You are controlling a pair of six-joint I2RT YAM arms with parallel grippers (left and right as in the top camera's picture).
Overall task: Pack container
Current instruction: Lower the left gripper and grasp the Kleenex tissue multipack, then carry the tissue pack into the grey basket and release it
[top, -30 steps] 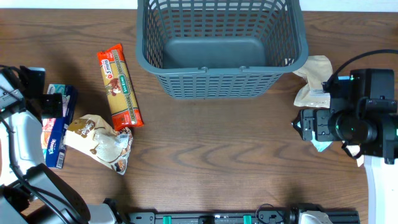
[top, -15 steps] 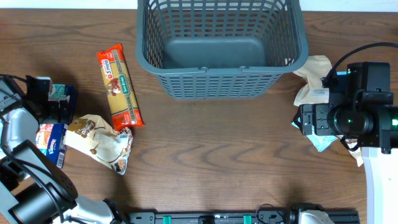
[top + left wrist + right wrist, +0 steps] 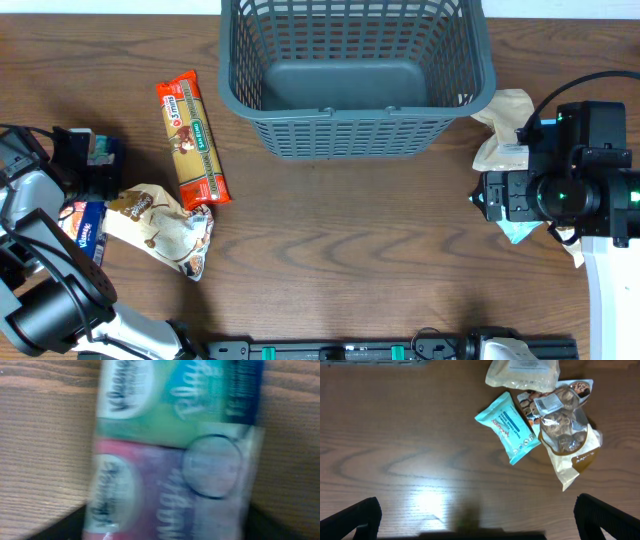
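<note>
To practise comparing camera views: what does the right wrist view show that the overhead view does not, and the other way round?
Only the right wrist view: the teal packet and the clear bag of brown snacks whole; overhead, the right arm covers most of them. Only overhead: the container's inside, the long orange packet and the tissue pack. Both: the wooden table and the pale pouch beside the container.
</note>
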